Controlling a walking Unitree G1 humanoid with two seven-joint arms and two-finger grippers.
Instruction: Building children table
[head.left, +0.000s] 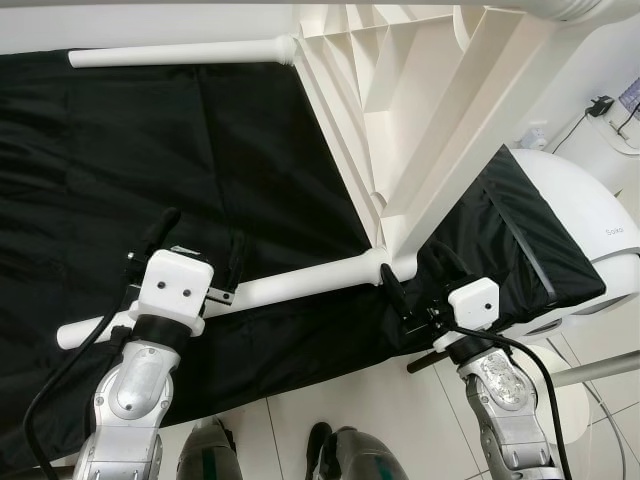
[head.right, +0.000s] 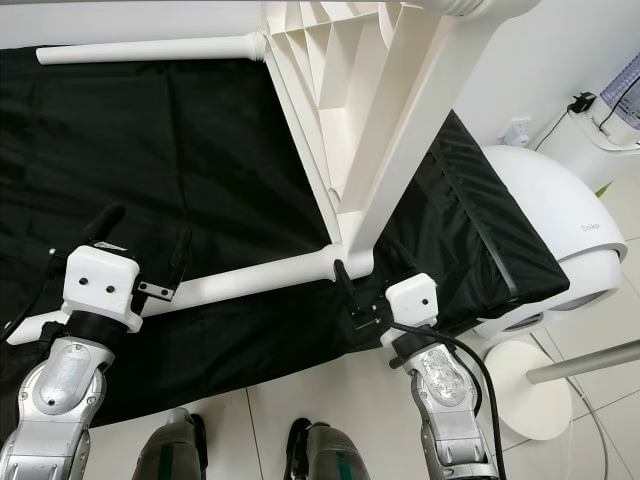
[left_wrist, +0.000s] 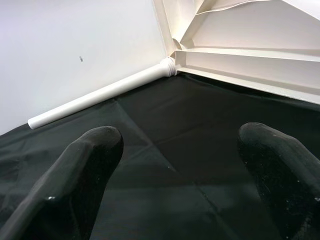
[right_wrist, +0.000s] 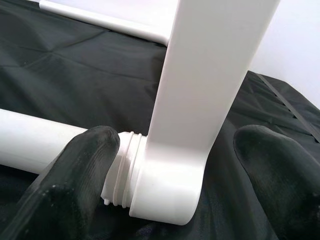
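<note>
Fitting a leg into the corner socket looks to be the step in hand. White tabletop (head.left: 400, 110) stands tipped on edge on the black cloth (head.left: 150, 150), its ribbed underside facing the robot. Near leg (head.left: 300, 282) runs out from the lower corner socket (right_wrist: 167, 187), thread rings showing at the joint, so likely not fully seated. Right gripper (right_wrist: 175, 165) spread wide, one finger (right_wrist: 75, 170) touching the leg just beside the threads, the other (right_wrist: 275, 175) past the socket, clamping nothing. Left gripper (head.left: 200, 262) open too, only black cloth between the fingers, no grip confirmed. Far leg (left_wrist: 100, 95) sits joined at the upper corner. Next move, by my reading: close on the leg and turn it home while the corner is steadied.
</note>
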